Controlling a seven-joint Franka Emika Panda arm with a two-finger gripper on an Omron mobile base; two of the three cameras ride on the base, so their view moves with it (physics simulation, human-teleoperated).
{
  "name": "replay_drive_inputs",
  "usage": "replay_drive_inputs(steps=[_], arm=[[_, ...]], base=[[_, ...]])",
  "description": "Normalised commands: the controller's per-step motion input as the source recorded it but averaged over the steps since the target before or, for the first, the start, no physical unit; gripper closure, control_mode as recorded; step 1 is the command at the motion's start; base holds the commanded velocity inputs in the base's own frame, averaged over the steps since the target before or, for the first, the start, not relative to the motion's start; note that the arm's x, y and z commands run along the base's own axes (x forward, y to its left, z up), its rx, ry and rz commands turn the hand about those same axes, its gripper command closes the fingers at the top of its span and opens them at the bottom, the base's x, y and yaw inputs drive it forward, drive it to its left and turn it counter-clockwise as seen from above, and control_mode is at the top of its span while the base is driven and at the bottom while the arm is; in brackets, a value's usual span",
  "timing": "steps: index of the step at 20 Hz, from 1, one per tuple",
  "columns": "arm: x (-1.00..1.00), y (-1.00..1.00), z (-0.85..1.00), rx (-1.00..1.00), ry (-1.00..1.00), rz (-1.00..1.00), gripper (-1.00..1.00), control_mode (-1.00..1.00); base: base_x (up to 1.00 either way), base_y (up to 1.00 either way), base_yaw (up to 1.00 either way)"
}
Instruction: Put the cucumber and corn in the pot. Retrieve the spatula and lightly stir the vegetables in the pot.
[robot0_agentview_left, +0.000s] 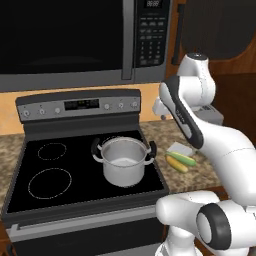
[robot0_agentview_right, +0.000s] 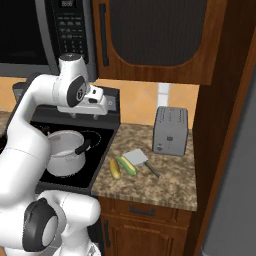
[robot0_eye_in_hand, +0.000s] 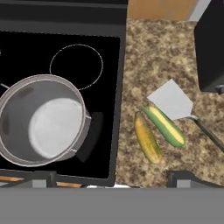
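The steel pot (robot0_agentview_left: 125, 161) (robot0_agentview_right: 64, 152) (robot0_eye_in_hand: 41, 120) stands empty on the stove's front right burner. To its right, on the granite counter, the yellow corn (robot0_eye_in_hand: 147, 138) (robot0_agentview_right: 115, 169) (robot0_agentview_left: 176, 164) and the green cucumber (robot0_eye_in_hand: 165, 126) (robot0_agentview_right: 127, 165) (robot0_agentview_left: 183, 159) lie side by side. The spatula lies just beyond them, its grey blade (robot0_eye_in_hand: 171, 99) (robot0_agentview_right: 135, 158) (robot0_agentview_left: 179, 148) touching the cucumber's end and its dark handle (robot0_eye_in_hand: 210, 133) pointing away. My gripper (robot0_agentview_right: 84, 116) (robot0_eye_in_hand: 113, 179) hangs open and empty, high above the stove's right edge between pot and vegetables.
A steel toaster (robot0_agentview_right: 171, 131) (robot0_eye_in_hand: 210, 48) stands at the back of the counter by a tall wooden cabinet side (robot0_agentview_right: 225, 125). The microwave (robot0_agentview_left: 85, 40) hangs over the black stove top (robot0_agentview_left: 50, 175). Wall cabinets (robot0_agentview_right: 150, 35) sit above the counter.
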Motion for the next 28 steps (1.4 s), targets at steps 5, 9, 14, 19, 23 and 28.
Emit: replay_drive_inputs(steps=[5, 9, 14, 19, 23, 28], arm=[[0.08, -0.28, -0.08, 0.0, 0.04, 0.0, -1.0, -1.0], [0.05, -0.37, -0.38, 0.0, 0.06, 0.0, -1.0, -1.0], [0.0, -0.34, -0.59, 0.0, 0.05, 0.0, -1.0, -1.0], [-0.01, -0.05, -0.66, 0.0, 0.02, 0.0, -1.0, -1.0], [-0.15, 0.0, -0.63, 0.0, 0.0, 0.01, -1.0, -1.0], [-0.21, 0.0, -0.56, 0.0, 0.0, 0.0, -1.0, -1.0]], base=[[0.0, 0.0, 0.0], [0.0, 0.0, 0.0], [0.0, 0.0, 0.0], [0.0, 0.0, 0.0], [0.0, 0.0, 0.0], [0.0, 0.0, 0.0]])
